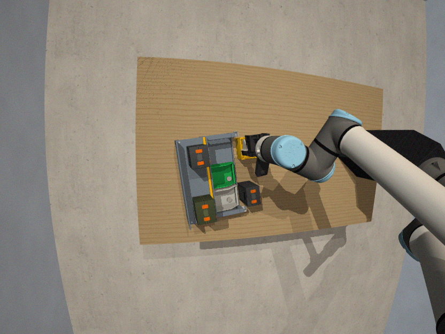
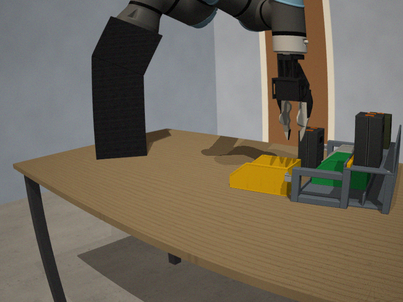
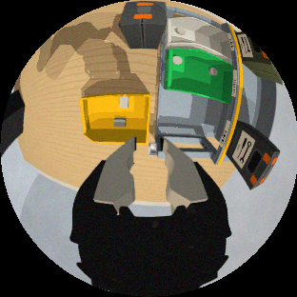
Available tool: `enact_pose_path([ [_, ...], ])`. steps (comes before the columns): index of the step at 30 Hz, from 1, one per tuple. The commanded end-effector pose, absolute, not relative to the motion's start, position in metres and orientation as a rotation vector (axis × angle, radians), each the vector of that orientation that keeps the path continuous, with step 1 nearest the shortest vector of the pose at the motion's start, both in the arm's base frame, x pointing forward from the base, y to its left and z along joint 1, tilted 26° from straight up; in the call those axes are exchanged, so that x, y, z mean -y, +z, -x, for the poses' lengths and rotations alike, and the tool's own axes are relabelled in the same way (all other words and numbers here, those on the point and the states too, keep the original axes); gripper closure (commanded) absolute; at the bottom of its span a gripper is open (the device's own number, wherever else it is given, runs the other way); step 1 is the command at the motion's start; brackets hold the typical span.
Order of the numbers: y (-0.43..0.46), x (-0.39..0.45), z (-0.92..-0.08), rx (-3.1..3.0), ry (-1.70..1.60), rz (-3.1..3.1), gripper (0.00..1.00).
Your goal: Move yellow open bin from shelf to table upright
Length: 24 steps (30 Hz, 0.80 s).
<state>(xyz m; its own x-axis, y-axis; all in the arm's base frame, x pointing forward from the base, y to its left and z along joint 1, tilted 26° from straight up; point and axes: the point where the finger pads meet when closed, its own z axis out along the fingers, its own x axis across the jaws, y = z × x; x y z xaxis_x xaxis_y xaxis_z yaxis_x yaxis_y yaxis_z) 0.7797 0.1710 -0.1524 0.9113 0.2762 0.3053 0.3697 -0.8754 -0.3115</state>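
"What sort of room is it?"

"Blue-grey walls (image 2: 178,81), a brown panel (image 2: 320,81) with cream edging, and a pale, mottled floor (image 1: 90,179) (image 2: 32,227). The table (image 1: 179,89) (image 2: 195,227) (image 3: 43,124) has a wood-grain top and dark legs, with the arm's shadow falling across the wood."

"And the arm itself?"

"The arm (image 1: 388,158) (image 2: 289,19) reaches over from a black pedestal (image 1: 406,143) (image 2: 120,113), its last section dropping straight down. The gripper (image 1: 245,146) (image 2: 294,139) (image 3: 148,138) points at the tabletop, its tips above the yellow bin's shelf-side end."

"Is it holding anything?"

"Nothing. The fingers are parted by a modest gap, with only air between them."

"Where's the yellow bin, then?"

"The yellow bin (image 1: 239,151) (image 2: 254,178) (image 3: 86,119) sits upright on the table, just beside the grey shelf (image 1: 183,172) (image 2: 344,189) (image 3: 200,153). The wrist view shows a pale part (image 3: 124,101) and a grey part (image 3: 120,122) inside."

"What's on the shelf?"

"A green bin (image 1: 215,177) (image 2: 332,173) (image 3: 171,71), next to a light grey one. A dark case (image 1: 250,194) (image 2: 310,147) (image 3: 143,29) stands on the table near them."
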Motion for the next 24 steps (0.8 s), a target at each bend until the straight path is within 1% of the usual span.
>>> enact_pose_path([
  [1, -0.151, -0.170, -0.780, 0.474, -0.359, 2.706, 0.80],
  [24, -0.164, -0.176, -0.783, 0.474, -0.359, 2.706, 0.80],
])
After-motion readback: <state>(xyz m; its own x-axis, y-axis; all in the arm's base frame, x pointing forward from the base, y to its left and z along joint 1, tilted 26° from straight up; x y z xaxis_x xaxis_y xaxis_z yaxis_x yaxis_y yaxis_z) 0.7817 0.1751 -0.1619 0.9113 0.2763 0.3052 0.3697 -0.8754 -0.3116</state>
